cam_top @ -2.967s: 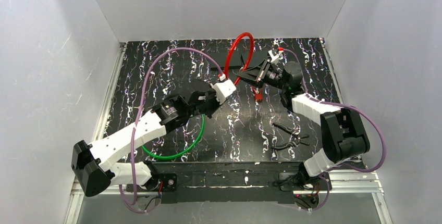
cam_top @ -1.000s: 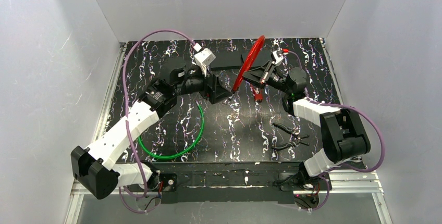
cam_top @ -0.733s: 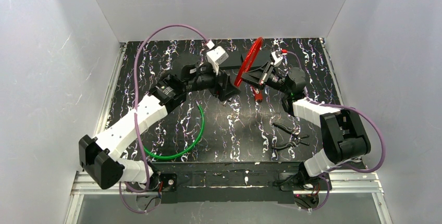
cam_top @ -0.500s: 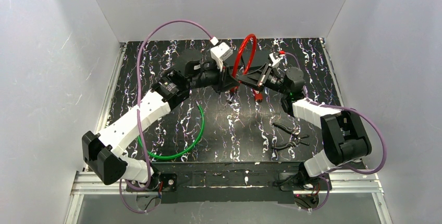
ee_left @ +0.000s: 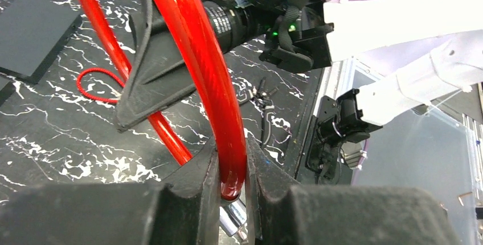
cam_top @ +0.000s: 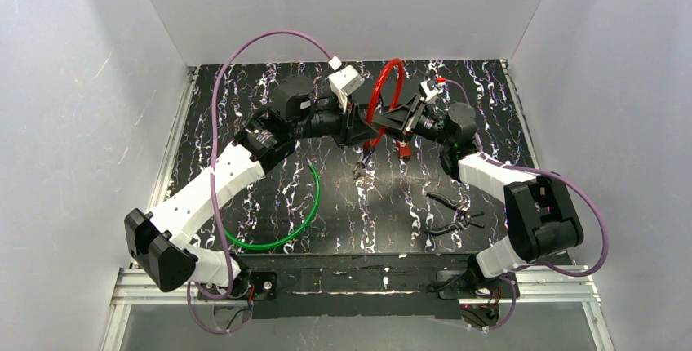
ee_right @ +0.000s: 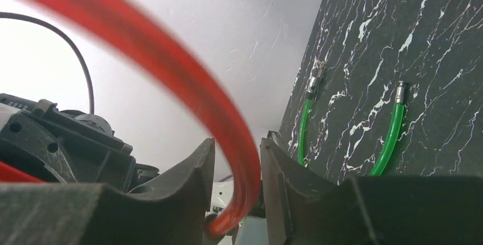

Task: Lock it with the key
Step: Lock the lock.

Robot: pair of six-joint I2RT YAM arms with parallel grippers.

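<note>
The red cable lock [cam_top: 377,94] stands raised over the bench [cam_top: 245,98] beyond the green cable [cam_top: 306,220], left hand [ee_left: 232,168] pinching its metal-tipped end and right hand [ee_right: 238,194] pinching the loop, apparently steadying it for the key.

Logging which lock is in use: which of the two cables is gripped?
The red cable, pinched by the left gripper and right gripper; the green cable lies loose on the table.
</note>
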